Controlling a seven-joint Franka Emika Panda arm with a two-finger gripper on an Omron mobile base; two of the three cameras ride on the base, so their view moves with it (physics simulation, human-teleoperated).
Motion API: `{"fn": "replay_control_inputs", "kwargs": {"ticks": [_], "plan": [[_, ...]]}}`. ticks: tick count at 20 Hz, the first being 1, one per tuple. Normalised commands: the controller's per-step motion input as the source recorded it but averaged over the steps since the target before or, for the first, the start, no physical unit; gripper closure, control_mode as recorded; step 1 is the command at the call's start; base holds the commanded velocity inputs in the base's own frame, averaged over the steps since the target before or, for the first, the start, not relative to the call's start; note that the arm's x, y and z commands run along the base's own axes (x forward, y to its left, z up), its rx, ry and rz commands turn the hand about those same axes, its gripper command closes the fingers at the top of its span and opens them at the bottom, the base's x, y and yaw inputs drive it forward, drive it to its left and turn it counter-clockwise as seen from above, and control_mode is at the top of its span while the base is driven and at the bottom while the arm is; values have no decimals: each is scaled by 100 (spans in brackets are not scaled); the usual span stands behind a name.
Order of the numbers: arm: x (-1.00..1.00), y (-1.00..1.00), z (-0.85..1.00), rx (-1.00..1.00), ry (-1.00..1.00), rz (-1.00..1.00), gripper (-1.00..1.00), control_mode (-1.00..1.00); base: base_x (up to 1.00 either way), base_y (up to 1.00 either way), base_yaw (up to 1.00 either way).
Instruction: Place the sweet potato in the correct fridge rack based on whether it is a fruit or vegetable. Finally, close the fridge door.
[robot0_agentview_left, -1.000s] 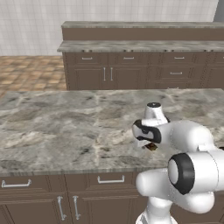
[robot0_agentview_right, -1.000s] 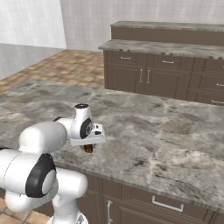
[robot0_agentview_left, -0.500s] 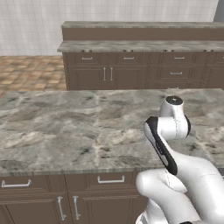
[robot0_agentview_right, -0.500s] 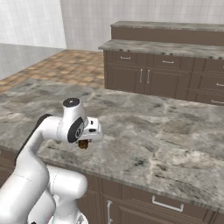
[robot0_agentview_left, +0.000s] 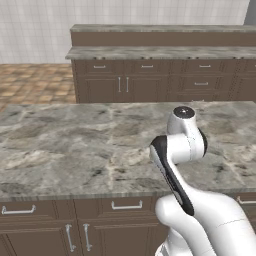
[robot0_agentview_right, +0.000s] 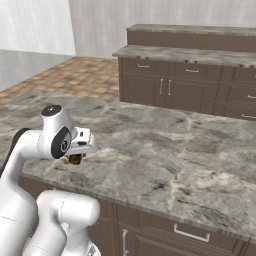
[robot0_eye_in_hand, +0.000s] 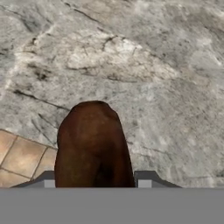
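The sweet potato is a dark brown lump held between my two fingertips in the hand view. My gripper is shut on it, above the grey marble counter's near edge. In the right base view the gripper hangs under the white wrist, and the sweet potato shows as a small brown spot just above the counter. In the left base view my own forearm covers the hand. The fridge, its rack and its door are out of view.
A long marble island counter runs across in front of me, with drawers and cabinet doors below it. Behind it stands a row of dark cabinets under a raised counter. Tiled floor lies at the far left.
The arm has folded in and risen, carrying the gripper and the sweet potato leftward along the counter's near edge. The grip has stayed shut on the potato.
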Motion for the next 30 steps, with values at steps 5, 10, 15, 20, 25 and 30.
{"fn": "replay_control_inputs", "kwargs": {"ticks": [5, 10, 15, 20, 25, 30], "plan": [[0, 0, 0, 0, 0, 0, 100, 100, -47, -29, -20], [0, 0, 0, 0, 0, 0, 100, 100, -53, -49, -63], [0, 0, 0, 0, 0, 0, 100, 100, -12, -25, -84], [0, 0, 0, 0, 0, 0, 100, 100, 0, -5, -97], [0, 0, 0, 0, 0, 0, 100, 100, 0, -19, -96], [0, 0, 0, 0, 0, 0, 100, 100, 8, -43, -89]]}}
